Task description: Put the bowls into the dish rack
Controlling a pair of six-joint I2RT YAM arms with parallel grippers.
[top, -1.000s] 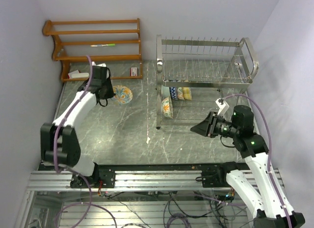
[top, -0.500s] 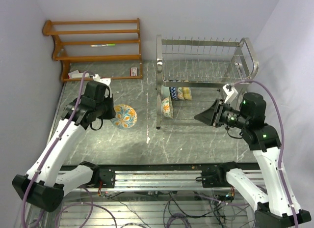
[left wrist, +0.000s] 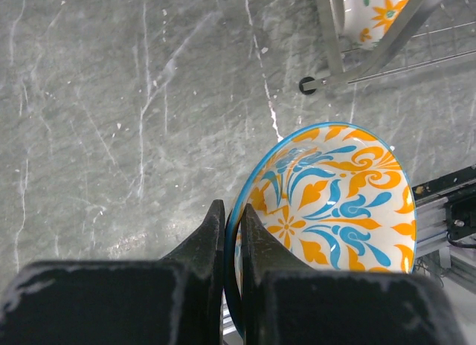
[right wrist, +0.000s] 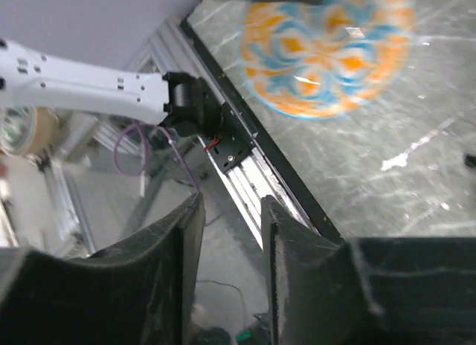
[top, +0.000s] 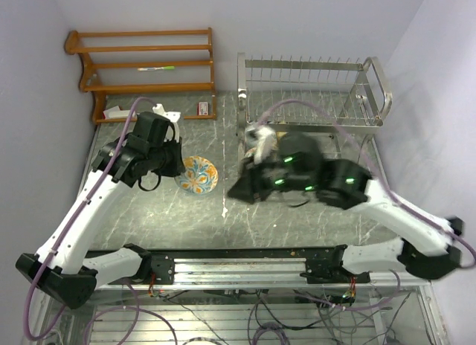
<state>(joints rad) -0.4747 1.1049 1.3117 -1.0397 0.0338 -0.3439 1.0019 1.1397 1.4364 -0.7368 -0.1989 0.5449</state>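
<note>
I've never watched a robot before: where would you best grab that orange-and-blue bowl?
By its rim, from the side away from the dish rack. The orange-and-blue bowl looks too wide to span, so one finger goes inside and one outside, as the left gripper has it.

R gripper (right wrist: pixel 232 205): two dark fingers (right wrist: pixel 167 256) at btm of frame, apart w/ a clear gap, nothing betw them. Thru the gap: alu rail (right wrist: pixel 249 178) running diag along the black edge of the grey marble table (right wrist: pixel 424 166). Top R: bowl (right wrist: pixel 327 51), orange/blue floral, blurred; can't tell if it touches the table. Top L: white arm link (right wrist: pixel 74 81) ending in a black joint (right wrist: pixel 190 111), w/ a purple cable (right wrist: pixel 130 155) looping below it. Area under the rail is fairly lit, a dark cable visible.
</note>
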